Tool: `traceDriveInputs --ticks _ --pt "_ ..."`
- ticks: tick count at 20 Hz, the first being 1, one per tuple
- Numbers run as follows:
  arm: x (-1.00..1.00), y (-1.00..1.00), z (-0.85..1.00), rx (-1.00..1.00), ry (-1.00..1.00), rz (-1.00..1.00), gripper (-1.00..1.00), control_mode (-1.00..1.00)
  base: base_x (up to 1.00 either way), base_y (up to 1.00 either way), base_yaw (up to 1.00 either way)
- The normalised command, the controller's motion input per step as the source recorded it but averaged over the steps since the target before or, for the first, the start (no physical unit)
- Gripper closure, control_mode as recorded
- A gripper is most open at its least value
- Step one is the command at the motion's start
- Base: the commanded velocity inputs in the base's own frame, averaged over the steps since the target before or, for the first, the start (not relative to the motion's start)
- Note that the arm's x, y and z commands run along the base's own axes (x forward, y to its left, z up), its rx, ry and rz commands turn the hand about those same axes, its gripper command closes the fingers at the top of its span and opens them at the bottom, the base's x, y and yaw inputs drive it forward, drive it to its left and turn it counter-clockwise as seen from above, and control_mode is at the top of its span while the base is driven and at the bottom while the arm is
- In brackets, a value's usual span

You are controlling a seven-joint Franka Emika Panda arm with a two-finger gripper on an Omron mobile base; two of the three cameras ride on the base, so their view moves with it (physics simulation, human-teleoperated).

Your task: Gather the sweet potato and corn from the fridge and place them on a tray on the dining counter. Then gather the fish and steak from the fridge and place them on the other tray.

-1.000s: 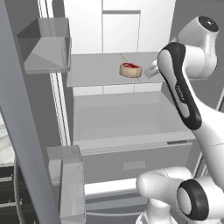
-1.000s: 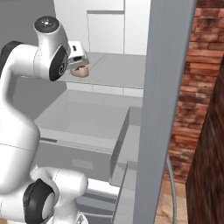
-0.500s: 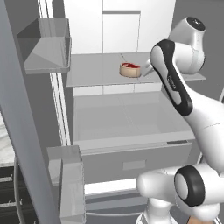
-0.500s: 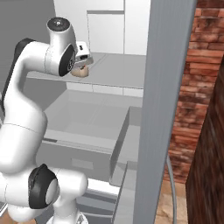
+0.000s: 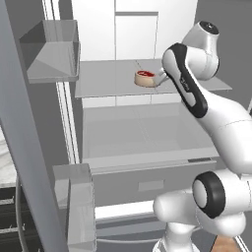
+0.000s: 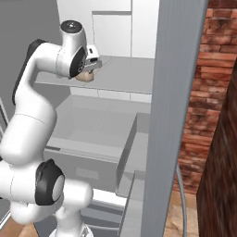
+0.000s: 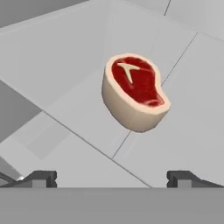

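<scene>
Fridge (image 5: 147,128) stands open; interior pale grey and white, door (image 6: 173,115) swung out at the right side of the right base view.

Steak (image 7: 134,92): thick kidney-shaped slab. Top face deep red, with a small white Y-shaped fat mark near one end. Side wall is a cream-beige fat band running all round. It lies flat on the grey fridge shelf (image 5: 108,81), red face up, near the middle of the shelf and toward its front edge. In the left base view the steak (image 5: 144,77) reads as a small tan puck with a red top; in the right base view only a beige edge of it (image 6: 84,77) shows under the hand.

Gripper (image 7: 111,177): fingers spread wide, the two dark tips far apart at the bottom of the hand view, nothing between them. It is just near of the steak and not touching it; bare shelf shows between tips and meat. In the left base view the hand (image 5: 161,75) sits just right of the steak at shelf height.

Below the shelf, a closed drawer (image 5: 147,167).
</scene>
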Motion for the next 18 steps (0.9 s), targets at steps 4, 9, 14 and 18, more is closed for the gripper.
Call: traceDriveInputs --ticks 4,9,14,18 --pt "0.33 0.0 -0.09 0.0 0.0 0.04 -1.0 -1.0 0.0 0.0 0.0" --pt "0.32 0.0 -0.14 0.0 0.01 0.04 -1.0 -1.0 0.0 0.0 0.0" --pt "0.35 0.01 -0.15 0.0 0.02 0.04 -1.0 -1.0 0.0 0.0 0.0" --pt "0.35 0.02 -0.05 0.0 0.01 0.03 -1.0 -1.0 0.0 0.0 0.0"
